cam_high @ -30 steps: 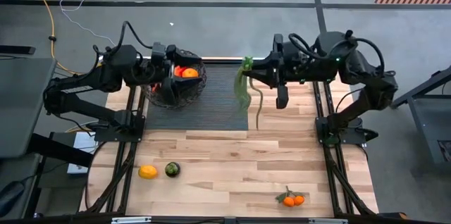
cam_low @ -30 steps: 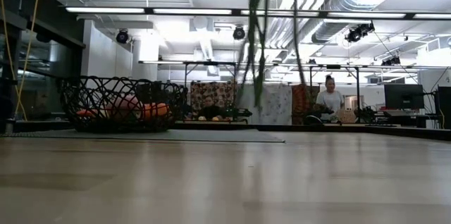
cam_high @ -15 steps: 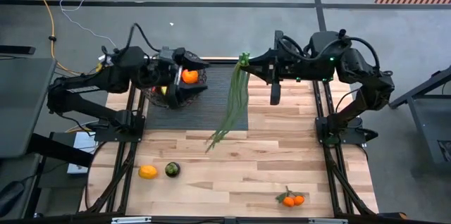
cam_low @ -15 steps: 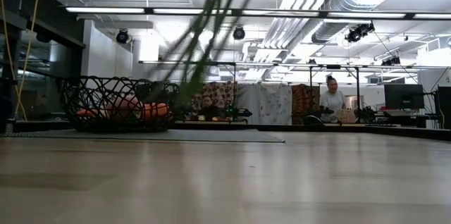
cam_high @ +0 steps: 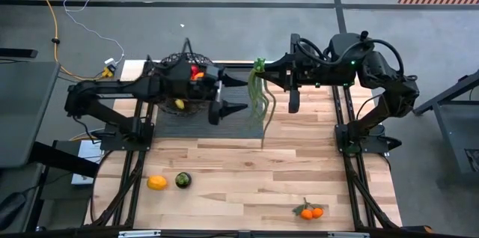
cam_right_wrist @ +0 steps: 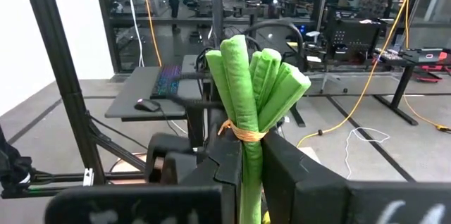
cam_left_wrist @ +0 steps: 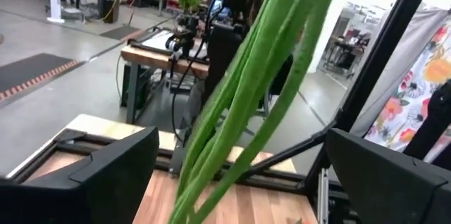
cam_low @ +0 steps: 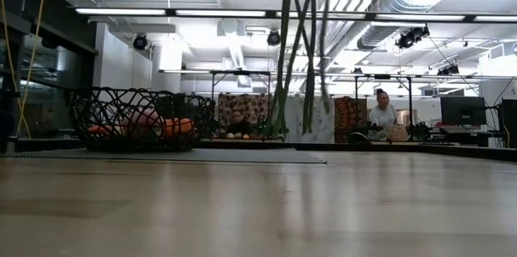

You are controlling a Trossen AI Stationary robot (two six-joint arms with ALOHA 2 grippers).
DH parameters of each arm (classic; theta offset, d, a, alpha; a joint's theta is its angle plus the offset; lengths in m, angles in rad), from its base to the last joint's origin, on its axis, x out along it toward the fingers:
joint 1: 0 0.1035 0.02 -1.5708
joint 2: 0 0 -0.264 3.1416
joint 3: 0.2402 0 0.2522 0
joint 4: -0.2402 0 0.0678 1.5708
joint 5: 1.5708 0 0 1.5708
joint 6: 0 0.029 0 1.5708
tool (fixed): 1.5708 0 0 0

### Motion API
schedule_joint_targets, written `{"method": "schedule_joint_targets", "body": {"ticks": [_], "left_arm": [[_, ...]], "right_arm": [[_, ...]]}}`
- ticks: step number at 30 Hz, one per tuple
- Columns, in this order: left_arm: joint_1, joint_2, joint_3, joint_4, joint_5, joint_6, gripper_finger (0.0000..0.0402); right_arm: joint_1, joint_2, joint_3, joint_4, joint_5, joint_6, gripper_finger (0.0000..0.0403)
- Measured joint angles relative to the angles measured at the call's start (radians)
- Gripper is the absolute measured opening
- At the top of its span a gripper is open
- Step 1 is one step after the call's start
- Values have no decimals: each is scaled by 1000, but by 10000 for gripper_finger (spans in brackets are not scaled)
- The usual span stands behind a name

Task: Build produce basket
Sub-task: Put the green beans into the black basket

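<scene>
So the right claw (cam_high: 258, 79) is up in the air above the far part of the surface (cam_high: 247, 171), clenched on the top end of the bunch of long green stalks (cam_high: 260, 97), which hang straight down from it. From its own wrist camera you can see the stalks (cam_right_wrist: 255, 111) pinched between its dark fingers (cam_right_wrist: 310, 189), with a yellow band around the bundle

The left claw (cam_high: 230, 96) is released, jaws spread wide, just beside the hanging stalks on the basket side and pointing at them. In its wrist shot the stalks (cam_left_wrist: 261, 90) hang between the two fingers (cam_left_wrist: 106, 175), not touching either one as far as I can tell

The basket (cam_high: 183, 81) sits on the dark mat (cam_high: 239, 126) at the far left, the left arm reaching across over it. There's already orange and red fruit plus something small and yellow inside

Still out on the bare wood: an orange (cam_high: 156, 182) and a dark green fruit (cam_high: 182, 180) side by side near the front left, and a little cluster of oranges (cam_high: 310, 212) at the front right

Low camera shows a person (cam_low: 381, 115) in the room way behind
</scene>
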Motion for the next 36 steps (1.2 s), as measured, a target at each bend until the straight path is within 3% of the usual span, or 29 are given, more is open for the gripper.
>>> {"method": "schedule_joint_targets", "body": {"ticks": [10,16,24,36], "left_arm": [[-6,103,0,156,-13,45,397],[-27,151,0,217,79,0,397],[-54,236,-1,337,59,0,397],[-56,304,-1,348,45,26,397]], "right_arm": [[0,0,0,0,0,18,23],[0,10,-1,3,0,18,23],[0,25,-1,27,-29,18,23],[0,23,-1,46,-38,18,23]]}}
